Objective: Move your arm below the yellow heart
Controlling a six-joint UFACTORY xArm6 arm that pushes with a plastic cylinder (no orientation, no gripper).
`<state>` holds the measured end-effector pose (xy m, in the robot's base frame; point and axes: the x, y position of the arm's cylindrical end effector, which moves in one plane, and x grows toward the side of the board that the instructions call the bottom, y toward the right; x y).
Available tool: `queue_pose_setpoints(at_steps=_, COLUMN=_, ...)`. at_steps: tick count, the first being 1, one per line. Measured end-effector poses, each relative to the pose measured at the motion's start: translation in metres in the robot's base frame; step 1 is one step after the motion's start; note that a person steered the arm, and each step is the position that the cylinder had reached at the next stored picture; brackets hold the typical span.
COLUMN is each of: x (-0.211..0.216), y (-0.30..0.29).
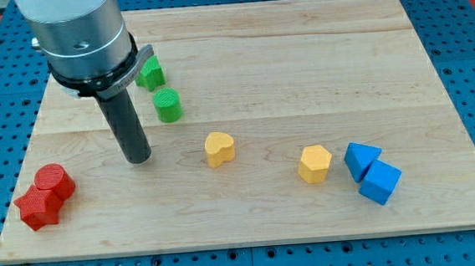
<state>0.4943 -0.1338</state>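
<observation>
My tip (140,159) rests on the wooden board (299,53) toward its left side, the dark rod rising from it to a wide grey metal mount at the view's top left. The arm ends in this plain rod alone, so it has no jaws to stand apart or together, and the tip touches no block. The yellow heart (218,148) lies to the right of the tip, near it but clearly apart, at almost the same height in the view, so the tip sits beside the heart and not on its near side. Above and to the right of the tip stands the green cylinder (167,105), and just beyond that, close to the mount, a second green block (150,73) whose shape I cannot make out. To the left of the tip and nearer the board's front edge, the red cylinder (56,182) touches the red star-like block (37,208). Farther right past the heart sits the yellow hexagon (314,163), and well to the right the blue triangular block (362,158) touches the blue cube (380,182).
</observation>
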Motion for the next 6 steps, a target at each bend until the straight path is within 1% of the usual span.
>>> queue_pose_setpoints(at_steps=4, x=0.002, y=0.012)
queue_pose_setpoints(at_steps=5, x=0.047, y=0.058)
queue_pose_setpoints(at_steps=6, x=0.101, y=0.135)
